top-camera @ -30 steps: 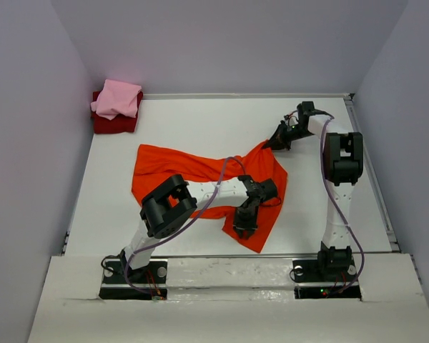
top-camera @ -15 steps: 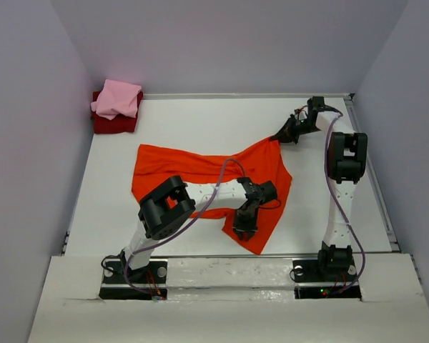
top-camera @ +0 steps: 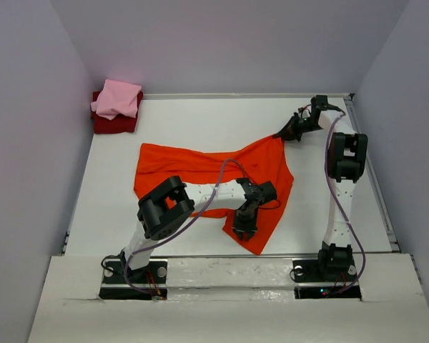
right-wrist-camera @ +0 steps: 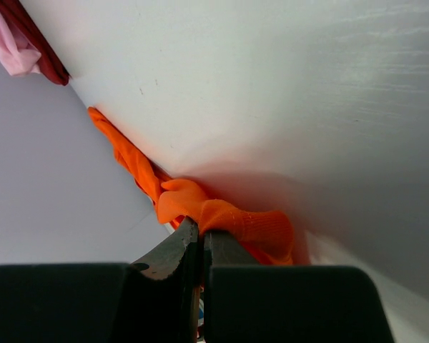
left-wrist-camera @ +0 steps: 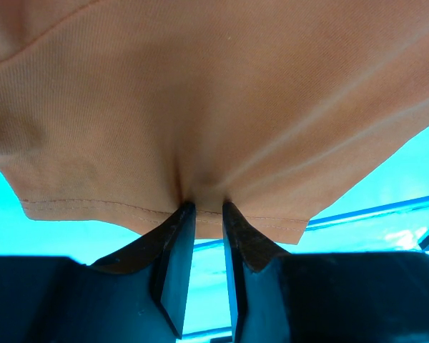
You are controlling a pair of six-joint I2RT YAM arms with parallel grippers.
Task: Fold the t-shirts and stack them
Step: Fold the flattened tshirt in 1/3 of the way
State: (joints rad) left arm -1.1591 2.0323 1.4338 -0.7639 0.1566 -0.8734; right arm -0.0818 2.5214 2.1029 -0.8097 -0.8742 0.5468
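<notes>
Two hands on the orange t-shirt (top-camera: 200,161): right pincer (top-camera: 286,133) pinching a far corner, left pincer (left-wrist-camera: 204,209) pressing down on its near edge. Pull too hard and that pressed edge could slip.

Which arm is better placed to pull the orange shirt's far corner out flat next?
Right, I'd judge: the right gripper is shut on the far corner of the orange shirt. The left gripper presses down on the near hem, away from that corner.
</notes>
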